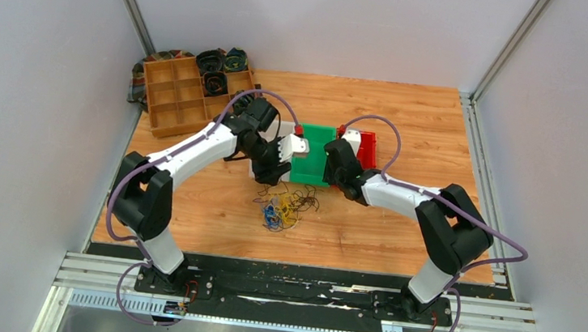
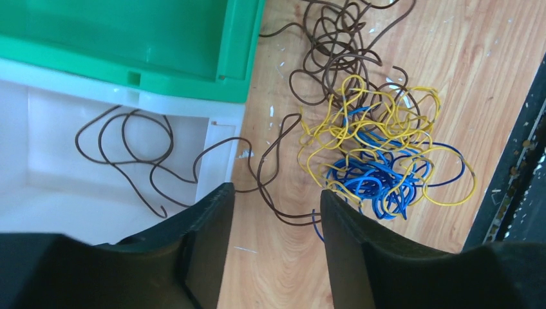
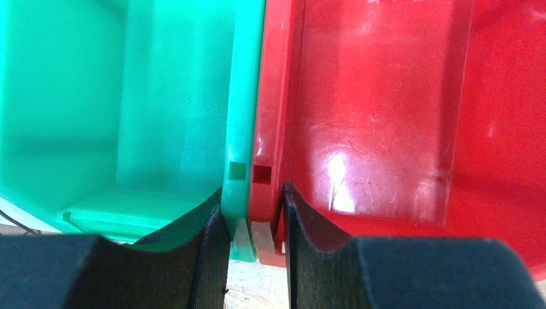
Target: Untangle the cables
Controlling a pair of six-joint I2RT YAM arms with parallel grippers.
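Observation:
The cables (image 1: 282, 210) lie on the table in front of the bins. In the left wrist view they are a yellow and blue tangle (image 2: 380, 154) with a dark bunch (image 2: 335, 45) above it. One dark cable (image 2: 129, 154) lies partly inside the white bin (image 2: 222, 106) and trails over its wall to the tangle. My left gripper (image 2: 275, 193) is open and empty, above the table at the white bin's corner (image 1: 275, 172). My right gripper (image 3: 253, 212) is shut on the adjoining walls of the green bin (image 3: 129, 96) and the red bin (image 3: 386, 96).
The green bin (image 1: 311, 164) and red bin (image 1: 367, 149) stand side by side mid-table, the white bin to their left under my left arm. A wooden divided tray (image 1: 175, 102) with dark coiled bundles sits at the back left on a cloth (image 1: 140, 78).

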